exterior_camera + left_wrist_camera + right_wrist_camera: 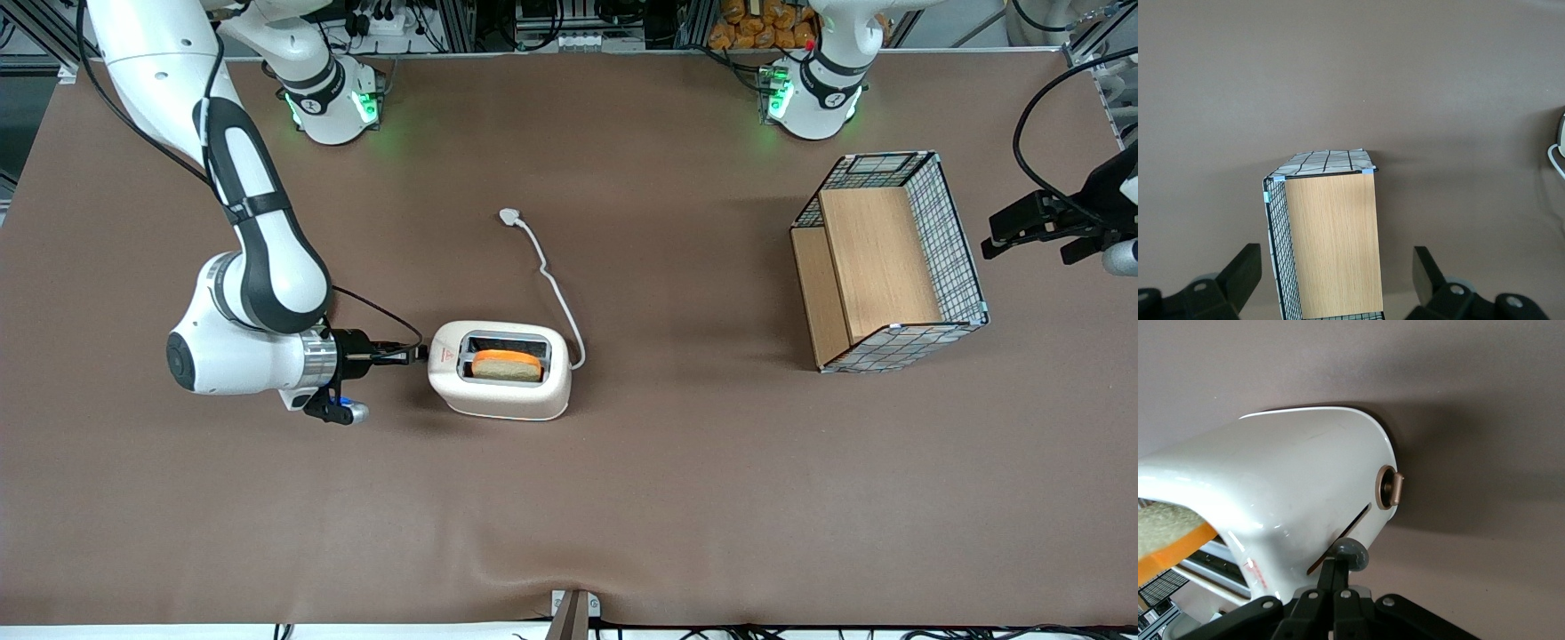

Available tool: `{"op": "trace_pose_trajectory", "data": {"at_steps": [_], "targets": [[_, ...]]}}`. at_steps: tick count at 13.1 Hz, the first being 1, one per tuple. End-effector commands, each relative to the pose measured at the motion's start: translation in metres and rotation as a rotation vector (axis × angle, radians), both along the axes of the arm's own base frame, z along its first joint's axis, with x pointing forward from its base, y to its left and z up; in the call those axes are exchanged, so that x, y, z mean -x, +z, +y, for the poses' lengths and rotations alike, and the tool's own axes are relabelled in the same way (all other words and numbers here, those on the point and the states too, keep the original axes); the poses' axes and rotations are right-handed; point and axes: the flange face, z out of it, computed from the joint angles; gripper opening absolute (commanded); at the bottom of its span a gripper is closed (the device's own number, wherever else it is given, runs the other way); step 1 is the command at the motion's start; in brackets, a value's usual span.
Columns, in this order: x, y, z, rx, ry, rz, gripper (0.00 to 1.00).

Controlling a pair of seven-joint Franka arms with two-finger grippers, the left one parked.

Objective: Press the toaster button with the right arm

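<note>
The gripper [1337, 570], fingers closed together and holding nothing, is pressed against the toaster button [1350, 555] on the narrow end of the toaster [500, 369], where a bread slice [507, 365] is seated in the slot.

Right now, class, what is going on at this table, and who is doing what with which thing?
The right arm has its tool at the narrow end of the white toaster, fingers closed and meeting the small grey toaster button at its slot. A slice of bread sits in the top slot. The toaster's cord lies unplugged on the table, and a wire basket lies toward the parked arm's end.
</note>
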Motion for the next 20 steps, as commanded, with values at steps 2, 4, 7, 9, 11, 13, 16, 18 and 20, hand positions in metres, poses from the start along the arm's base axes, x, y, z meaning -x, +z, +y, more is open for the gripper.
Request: {"op": "trace_pose_trajectory", "data": {"at_steps": [2, 4, 7, 9, 11, 13, 16, 18, 20], "targets": [[-0.002, -0.015, 0.000, -0.022, 0.005, -0.016, 0.00], [-0.002, -0.017, 0.000, -0.026, 0.001, -0.011, 0.00], [-0.002, -0.029, -0.005, -0.058, -0.008, -0.004, 0.00], [-0.002, -0.033, -0.006, -0.062, -0.009, 0.000, 0.00], [-0.002, -0.037, -0.007, -0.063, -0.002, -0.002, 0.00], [-0.001, -0.039, -0.006, -0.068, -0.004, 0.002, 0.00], [-0.001, -0.052, -0.003, -0.066, -0.017, 0.005, 0.00], [0.000, -0.056, -0.001, -0.065, -0.016, 0.010, 0.00], [-0.001, -0.059, -0.001, -0.056, -0.026, -0.005, 0.00]]}}
